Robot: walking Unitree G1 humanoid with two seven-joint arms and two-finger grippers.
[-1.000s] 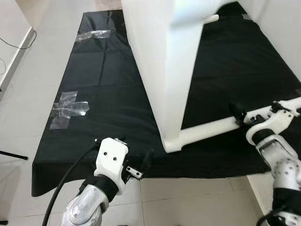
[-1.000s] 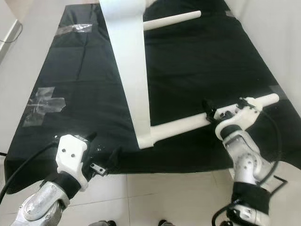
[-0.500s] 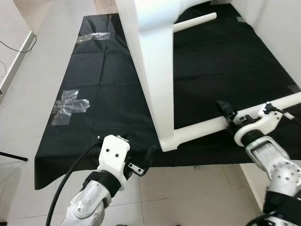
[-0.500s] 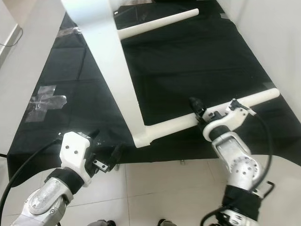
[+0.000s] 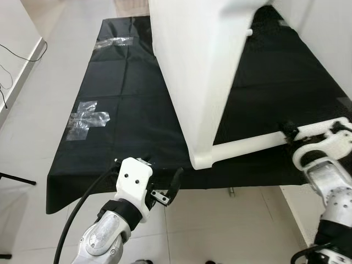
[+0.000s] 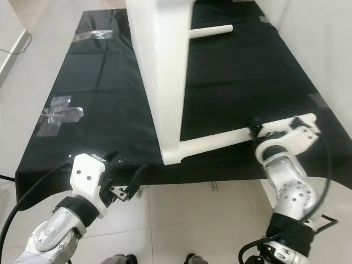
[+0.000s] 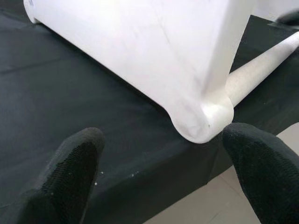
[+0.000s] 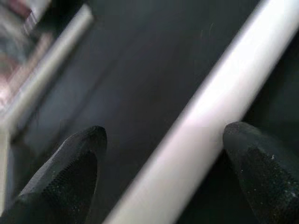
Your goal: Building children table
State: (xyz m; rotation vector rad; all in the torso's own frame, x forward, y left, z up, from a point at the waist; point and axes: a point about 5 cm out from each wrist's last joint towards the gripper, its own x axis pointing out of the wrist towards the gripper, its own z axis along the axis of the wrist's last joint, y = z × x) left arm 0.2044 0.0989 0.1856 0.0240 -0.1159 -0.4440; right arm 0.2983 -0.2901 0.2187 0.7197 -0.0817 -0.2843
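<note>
The white children's table (image 5: 192,82) stands on its edge on a black cloth (image 5: 126,110), its near corner (image 7: 201,121) at the cloth's front. A near leg (image 5: 247,144) sticks out to the right, and a far leg (image 6: 212,30) lies further back. My right gripper (image 5: 289,132) is open and straddles the near leg (image 8: 205,107), which runs between its fingers (image 8: 252,154). Just in front of the table's corner, over the cloth's edge, my left gripper (image 5: 162,176) is open and holds nothing.
Clear tape patches (image 5: 88,113) (image 5: 115,41) lie on the cloth's left side. A white wall (image 5: 330,33) runs along the right. A thin cable (image 5: 11,77) crosses the tiled floor (image 5: 220,220) at the far left. A small bit of the work table's legs shows below the cloth's front edge.
The whole view has shifted. The tabletop now faces me more broadly. My right gripper sits farther out along the near leg than half a second ago. My left gripper has hardly moved.
</note>
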